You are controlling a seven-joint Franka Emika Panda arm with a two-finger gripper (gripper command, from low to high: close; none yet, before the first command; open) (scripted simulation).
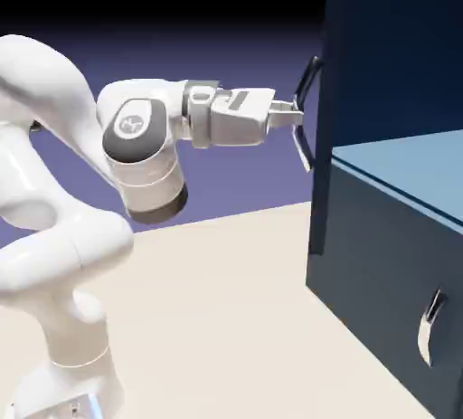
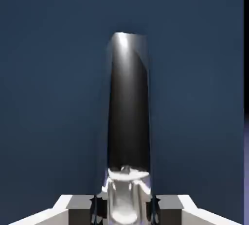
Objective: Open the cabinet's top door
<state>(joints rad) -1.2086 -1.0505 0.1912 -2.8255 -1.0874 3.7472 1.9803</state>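
The dark navy cabinet (image 1: 407, 46) stands at the exterior view's right. Its top door (image 1: 327, 91) is swung out from the front and shows nearly edge-on, with a pale blue inner ledge (image 1: 407, 164) visible behind it. My gripper (image 1: 297, 119) reaches level from the left and is shut on the top door's curved dark handle (image 1: 307, 109). In the hand view the handle (image 2: 127, 102) runs up the middle as a dark, glossy bar. Its middle is clamped in my gripper (image 2: 127, 204), and the navy door panel (image 2: 48, 73) fills the background.
The lower panel (image 1: 380, 272) is shut and carries a silver curved handle (image 1: 432, 327). The beige table (image 1: 226, 318) spreads between the robot's base and the cabinet. My white arm bends up from the lower left.
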